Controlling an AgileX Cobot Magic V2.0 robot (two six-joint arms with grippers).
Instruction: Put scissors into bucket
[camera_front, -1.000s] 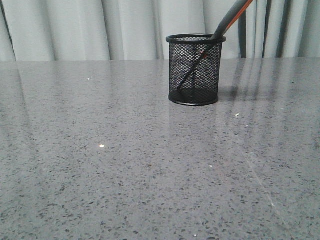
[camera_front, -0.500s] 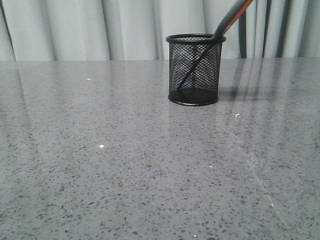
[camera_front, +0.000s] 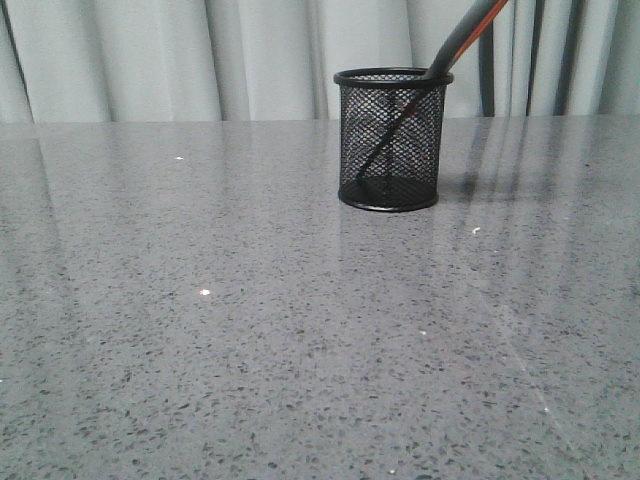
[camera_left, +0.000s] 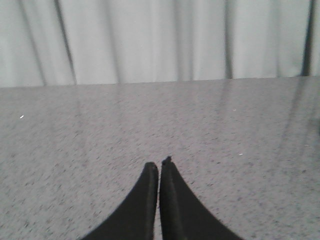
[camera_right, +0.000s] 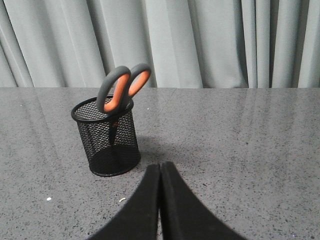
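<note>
The black mesh bucket (camera_front: 389, 140) stands upright on the grey table, far and right of centre in the front view. The scissors (camera_front: 462, 35) stand in it, blades down, handles leaning out over the rim to the right. In the right wrist view the bucket (camera_right: 107, 138) holds the scissors (camera_right: 121, 87), whose dark grey handles with orange lining stick up above the rim. My right gripper (camera_right: 160, 164) is shut and empty, a little short of the bucket. My left gripper (camera_left: 159, 163) is shut and empty over bare table. Neither gripper shows in the front view.
A grey speckled table (camera_front: 250, 330) runs to a pale curtain (camera_front: 200, 55) at the back. Small white specks (camera_front: 204, 292) lie on the tabletop.
The bucket and scissors sit a hair further right in the front view than before, with no other difference.
</note>
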